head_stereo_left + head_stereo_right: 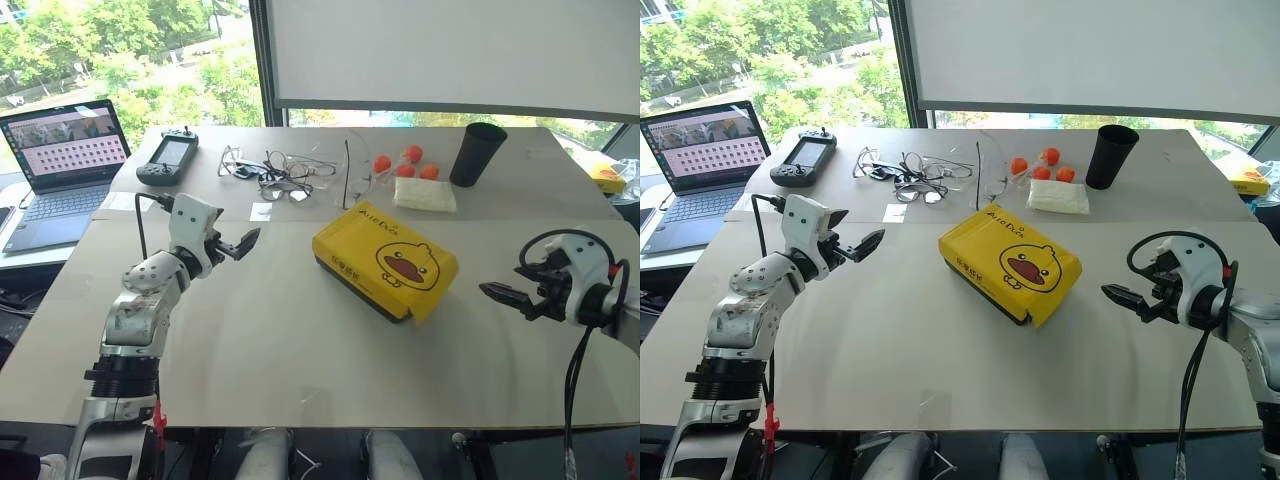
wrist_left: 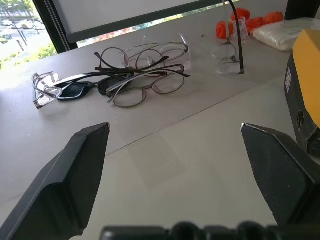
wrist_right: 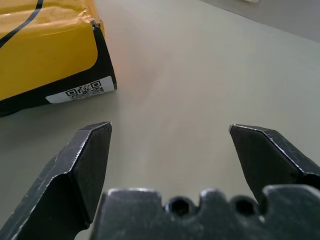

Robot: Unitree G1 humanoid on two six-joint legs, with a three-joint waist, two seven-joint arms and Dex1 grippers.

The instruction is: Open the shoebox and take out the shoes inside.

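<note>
The shoebox [image 1: 385,262] lies shut on the middle of the table, yellow duck-face lid up, black sides showing; its corner with a QR label [image 3: 80,90] shows in the right wrist view. The shoes are hidden inside it. My left gripper [image 1: 240,238] hovers open to the left of the box, pointing toward it, nothing between its fingers [image 2: 85,170]. My right gripper [image 1: 500,285] hangs open just off the box's right end, low over the table, its fingers [image 3: 85,165] empty. The box's edge [image 2: 306,85] also shows in the left wrist view.
Behind the box lie a heap of eyeglasses [image 1: 280,170], orange balls [image 1: 405,165], a white cloth [image 1: 424,194] and a black cup [image 1: 476,154]. A laptop [image 1: 65,165] and handheld controller [image 1: 167,158] sit far left. A small yellow packet [image 1: 608,176] is far right.
</note>
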